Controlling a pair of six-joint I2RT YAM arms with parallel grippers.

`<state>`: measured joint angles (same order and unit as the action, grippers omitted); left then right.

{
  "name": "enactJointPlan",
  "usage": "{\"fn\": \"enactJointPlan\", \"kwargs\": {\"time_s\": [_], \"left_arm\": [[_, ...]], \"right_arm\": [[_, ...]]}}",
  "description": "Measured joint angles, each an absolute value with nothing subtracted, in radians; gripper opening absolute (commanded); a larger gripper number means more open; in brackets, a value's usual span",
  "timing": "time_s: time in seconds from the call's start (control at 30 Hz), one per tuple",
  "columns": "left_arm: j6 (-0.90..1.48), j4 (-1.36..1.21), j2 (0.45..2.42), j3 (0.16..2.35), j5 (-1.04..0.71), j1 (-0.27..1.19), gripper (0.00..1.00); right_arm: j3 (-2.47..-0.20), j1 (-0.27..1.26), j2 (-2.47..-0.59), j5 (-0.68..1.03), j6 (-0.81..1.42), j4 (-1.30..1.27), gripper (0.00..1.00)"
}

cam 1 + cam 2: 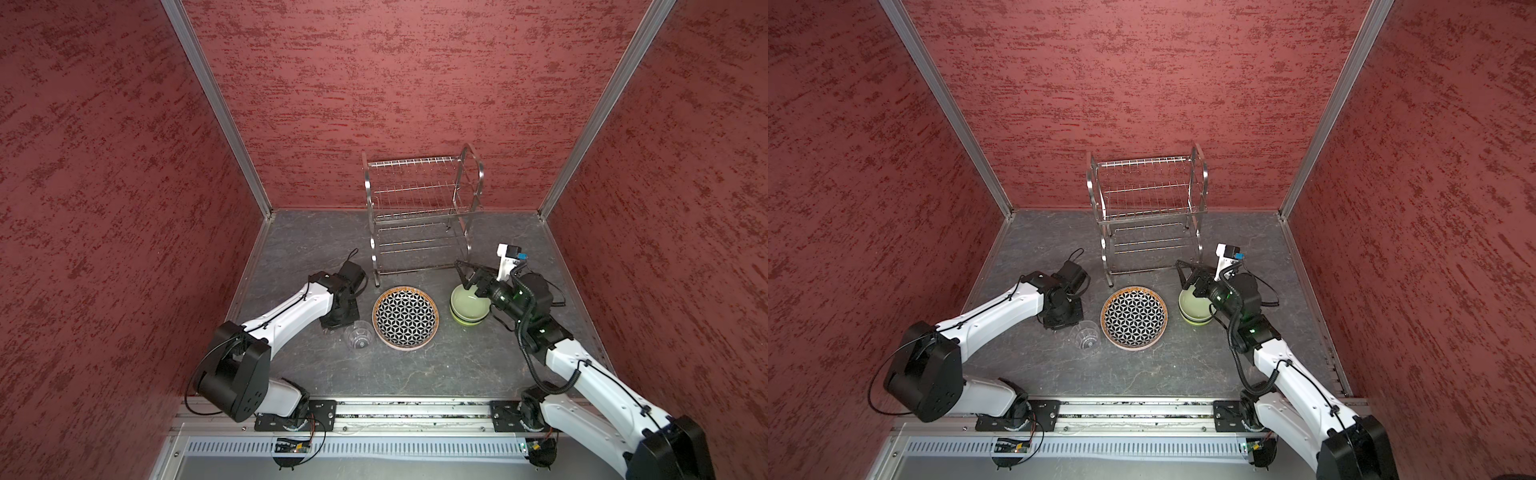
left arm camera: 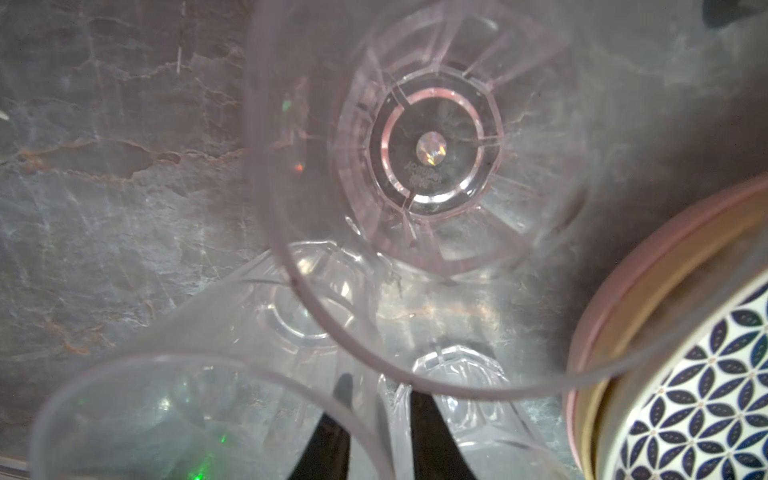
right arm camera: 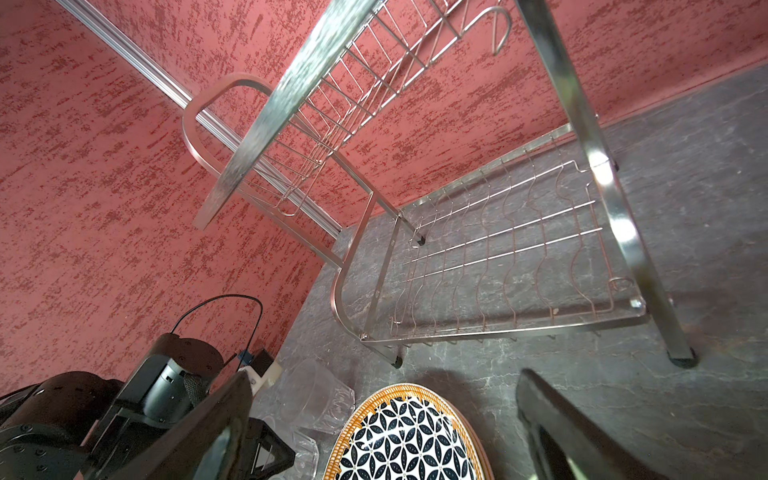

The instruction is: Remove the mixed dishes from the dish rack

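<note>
The right gripper (image 1: 467,276) is held spread wide over the stacked bowls (image 1: 463,302) beside the plate (image 1: 405,318). The left gripper (image 2: 378,399) is low among the tumblers (image 2: 432,149), slightly open.

One dish rack (image 1: 419,216), three tumblers (image 2: 432,149), two stacked bowls (image 1: 467,309), two stacked plates (image 1: 405,318).

Table (image 1: 436,365), contents by position.
- Dish rack (image 1: 419,216): rear centre, near the back wall.
- Stack of plates (image 1: 405,318): centre, just before the rack.
- Stack of bowls (image 1: 467,309): right of the plates, apart from them.
- Tumbler (image 1: 359,334): just left of the plates.
- Further tumblers (image 2: 166,415): close beside it, in the left wrist view.
</note>
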<state>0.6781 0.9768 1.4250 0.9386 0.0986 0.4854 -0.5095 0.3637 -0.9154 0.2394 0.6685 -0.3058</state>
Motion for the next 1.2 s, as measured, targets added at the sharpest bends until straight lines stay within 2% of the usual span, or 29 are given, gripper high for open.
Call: {"fn": "enactJointPlan", "kwargs": {"time_s": [0.3,0.5,0.57,0.67,0.7,1.0,1.2], "left_arm": [[0.681,0.987,1.349,0.942,0.100,0.485,0.39],[0.685,1.030,1.230,1.016,0.134,0.485,0.52],[0.682,1.033,1.193,1.035,0.150,0.485,0.60],[0.671,1.019,1.124,1.039,0.188,0.485,0.86],[0.666,0.997,1.092,1.033,0.205,0.485,1.00],[0.542,0.615,0.804,0.817,0.418,0.485,0.99],[0.350,0.266,0.760,0.649,0.542,0.479,0.99]], "right_arm": [[-0.509,0.363,-0.914,0.239,0.667,-0.295,0.99],[-0.510,0.363,-0.901,0.233,0.649,-0.266,0.99],[-0.514,0.363,-0.891,0.222,0.638,-0.239,0.99],[-0.531,0.363,-0.864,0.187,0.603,-0.186,0.99],[-0.538,0.363,-0.853,0.170,0.588,-0.168,0.99],[-0.565,0.363,-0.729,-0.052,0.412,-0.032,0.99],[-0.508,0.363,-0.650,-0.226,0.293,-0.006,0.99]]}}
